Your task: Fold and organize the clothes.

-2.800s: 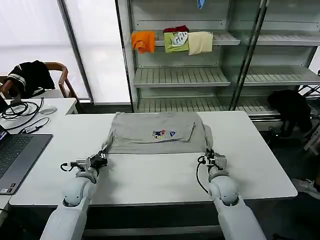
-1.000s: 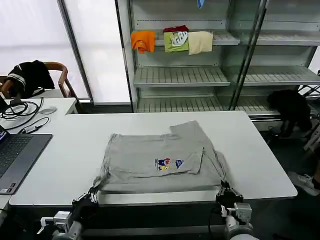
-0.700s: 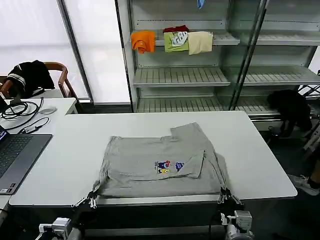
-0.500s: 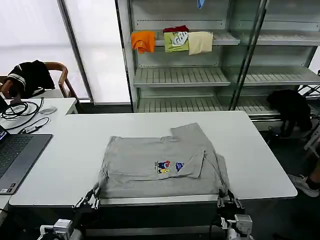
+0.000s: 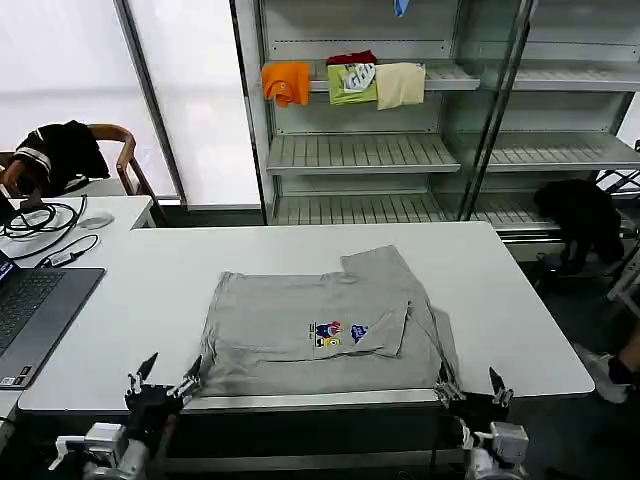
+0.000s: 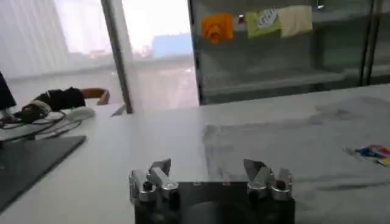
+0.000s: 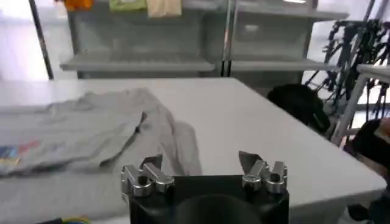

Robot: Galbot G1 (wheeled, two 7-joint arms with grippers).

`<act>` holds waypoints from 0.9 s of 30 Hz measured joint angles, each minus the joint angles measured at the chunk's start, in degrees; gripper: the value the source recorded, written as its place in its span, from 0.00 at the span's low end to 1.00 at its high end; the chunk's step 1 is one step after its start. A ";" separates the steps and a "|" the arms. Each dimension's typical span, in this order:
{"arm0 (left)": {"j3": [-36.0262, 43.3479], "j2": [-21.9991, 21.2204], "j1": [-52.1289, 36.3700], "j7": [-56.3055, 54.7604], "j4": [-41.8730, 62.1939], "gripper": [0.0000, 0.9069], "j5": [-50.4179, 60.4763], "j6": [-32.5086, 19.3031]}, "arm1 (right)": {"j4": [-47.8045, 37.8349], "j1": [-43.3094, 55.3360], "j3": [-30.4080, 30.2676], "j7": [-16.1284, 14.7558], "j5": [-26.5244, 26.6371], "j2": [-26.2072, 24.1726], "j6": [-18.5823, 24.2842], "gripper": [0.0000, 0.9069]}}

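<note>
Lying folded T-shirt (image 5: 320,335), long axis left-right along table (image 5: 120,300) front; left claw (image 5: 163,378), right claw (image 5: 469,383) released.

1. Daylight came bright through the window (image 5: 70,90), which was blown out to white.
2. The table (image 5: 130,290) was evenly lit, with soft, faint shadows.
3. The left wrist view was hazy, its shelves (image 6: 286,61) out of focus.
</note>
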 measured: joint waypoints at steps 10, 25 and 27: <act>0.53 8.41 -14.75 1.73 4.21 1.00 -5.89 3.50 | -11.25 21.20 -0.72 -2.11 4.82 -3.49 -1.94 1.00; 15.18 12.82 -41.78 5.38 24.98 1.00 -10.17 6.60 | -39.49 51.96 -11.15 -10.17 6.09 -3.84 -2.78 1.00; 17.10 12.74 -44.66 5.96 27.88 1.00 -10.64 6.95 | -43.42 54.60 -12.14 -11.34 5.51 -2.93 -2.69 1.00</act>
